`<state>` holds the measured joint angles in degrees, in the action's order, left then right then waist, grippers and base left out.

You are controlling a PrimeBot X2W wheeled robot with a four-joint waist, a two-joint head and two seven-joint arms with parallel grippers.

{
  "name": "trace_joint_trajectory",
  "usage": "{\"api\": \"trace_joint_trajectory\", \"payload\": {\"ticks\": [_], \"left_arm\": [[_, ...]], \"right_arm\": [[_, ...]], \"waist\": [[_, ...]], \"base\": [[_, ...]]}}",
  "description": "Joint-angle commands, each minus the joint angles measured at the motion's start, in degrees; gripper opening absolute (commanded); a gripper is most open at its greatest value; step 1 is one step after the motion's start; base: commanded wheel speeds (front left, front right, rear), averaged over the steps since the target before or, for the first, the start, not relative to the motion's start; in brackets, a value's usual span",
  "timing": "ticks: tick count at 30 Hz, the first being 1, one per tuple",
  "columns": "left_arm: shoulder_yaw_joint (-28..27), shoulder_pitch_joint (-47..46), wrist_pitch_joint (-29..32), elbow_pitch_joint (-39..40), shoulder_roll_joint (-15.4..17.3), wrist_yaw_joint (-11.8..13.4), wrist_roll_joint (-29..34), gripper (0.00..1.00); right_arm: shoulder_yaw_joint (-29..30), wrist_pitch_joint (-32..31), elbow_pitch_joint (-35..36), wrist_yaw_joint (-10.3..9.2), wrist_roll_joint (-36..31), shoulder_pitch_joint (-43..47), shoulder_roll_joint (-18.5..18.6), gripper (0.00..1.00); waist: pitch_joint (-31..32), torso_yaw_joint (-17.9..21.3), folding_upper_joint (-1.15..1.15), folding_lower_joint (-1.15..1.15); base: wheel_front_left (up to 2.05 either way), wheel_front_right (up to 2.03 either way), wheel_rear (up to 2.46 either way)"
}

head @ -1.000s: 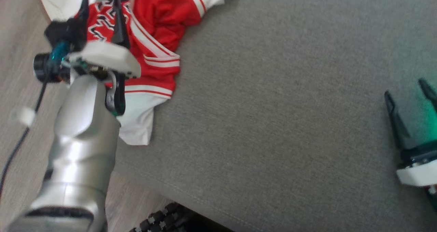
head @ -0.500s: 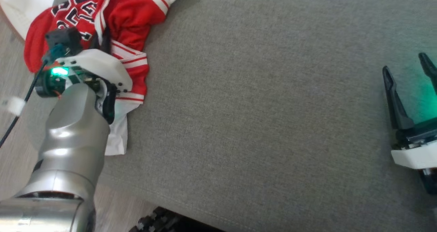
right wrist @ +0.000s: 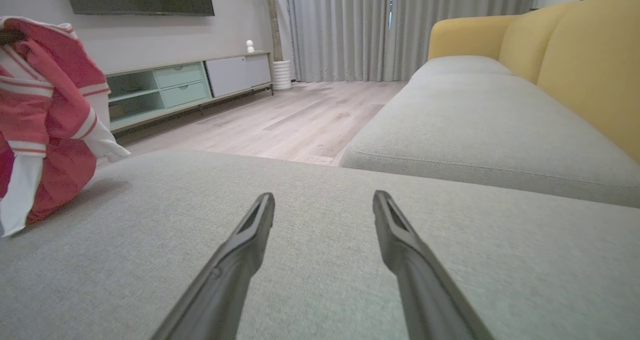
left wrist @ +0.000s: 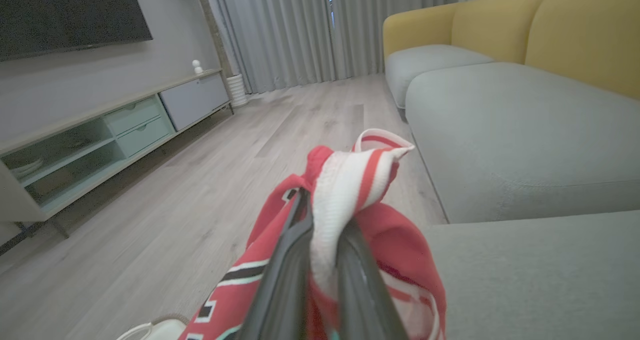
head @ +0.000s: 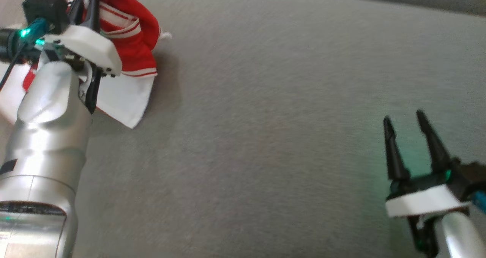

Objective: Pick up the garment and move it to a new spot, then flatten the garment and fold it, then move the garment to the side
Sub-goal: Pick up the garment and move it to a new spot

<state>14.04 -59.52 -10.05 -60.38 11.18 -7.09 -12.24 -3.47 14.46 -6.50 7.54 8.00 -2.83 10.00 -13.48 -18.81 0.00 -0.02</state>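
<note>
The garment (head: 129,30), a red jersey with white striped trim and a white lower panel, hangs in a bunch at the far left of the grey sofa cushion (head: 265,136), close to the cushion's edge with the wooden floor (left wrist: 200,180) beyond it. Its white hem droops toward the cushion and casts a shadow there; whether it touches cannot be told. The left gripper (left wrist: 325,220) is clamped narrowly on a rolled bit of the white and red ribbed trim, which pokes up past the fingertips while the rest of the cloth sags below. The right gripper (head: 403,117) hovers low over bare cushion well apart from the jersey, jaws wide with nothing between them. This looks like the carrying step, with flattening and folding not yet done. The pinch is on a small fold of trim alone, so the weight of the hanging cloth, or a quick swing of the arm, could pull it free and drop the jersey short of its new spot, perhaps over the edge onto the floor. A trailing hem could also drag on the rough fabric and twist the bundle, leaving a tangled heap that is harder to spread flat
</note>
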Motion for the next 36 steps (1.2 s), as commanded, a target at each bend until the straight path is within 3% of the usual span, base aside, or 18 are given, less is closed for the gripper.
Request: {"api": "trace_joint_trajectory", "payload": {"ticks": [1,6,12,19,21,22,23,24,30,36], "left_arm": [[0.3,-2.3,0.6,3.4,2.8,-0.2,0.5,0.0],[4.7,0.4,3.9,12.0,1.8,-0.4,-0.6,0.0],[9.7,6.4,9.0,24.8,0.7,-0.4,-4.7,0.0],[15.1,13.8,10.6,26.8,-3.7,0.6,-4.4,0.0],[17.1,14.7,9.6,24.9,-5.1,0.5,-3.9,0.2],[18.3,14.9,8.9,23.8,-5.6,0.6,-3.2,0.44],[19.9,14.9,8.4,22.5,-6.0,1.0,-1.8,0.77],[21.4,14.6,7.6,21.4,-6.2,1.6,-0.1,1.0],[25.5,14.9,1.2,18.3,-7.8,4.6,2.4,1.0],[25.6,19.2,-4.1,20.5,-8.2,9.2,-0.3,1.0]], "right_arm": [[-0.8,0.5,1.8,-0.05,0.4,1.7,-0.9,1.0],[1.0,0.5,2.7,-0.05,1.9,4.6,-4.2,1.0],[2.0,0.5,4.2,-0.05,1.4,5.3,-4.6,1.0],[1.5,0.5,4.8,-0.05,2.2,4.0,-5.6,1.0],[0.7,0.5,4.8,-0.05,2.4,3.0,-5.9,1.0],[0.4,0.5,4.8,-0.05,2.3,2.5,-6.0,1.0],[0.2,0.5,4.7,-0.05,2.4,2.0,-6.1,1.0],[0.1,0.5,4.7,-0.05,2.5,1.5,-6.2,1.0],[0.6,0.5,4.0,-0.05,2.4,0.5,-6.6,1.0],[0.7,0.5,2.7,-0.05,1.9,2.1,-6.7,1.0]], "waist": [[7.5,7.9,0.0,0.02],[11.4,15.7,0.0,0.02],[10.3,24.5,0.0,0.02],[4.9,31.5,0.0,0.02],[2.5,32.8,0.0,0.02],[1.5,33.2,0.0,0.02],[0.4,33.6,0.0,0.02],[-0.5,33.8,0.0,0.02],[-1.5,32.3,0.0,0.02],[3.9,27.3,0.0,0.02]], "base": [[0.0,0.0,0.0],[0.0,0.0,0.0],[0.0,0.0,0.0],[0.0,0.0,0.0],[0.0,0.0,0.0],[0.0,0.0,0.0],[0.0,0.0,0.0],[0.0,0.0,0.0],[0.0,0.0,0.0],[0.0,0.0,0.0]]}}
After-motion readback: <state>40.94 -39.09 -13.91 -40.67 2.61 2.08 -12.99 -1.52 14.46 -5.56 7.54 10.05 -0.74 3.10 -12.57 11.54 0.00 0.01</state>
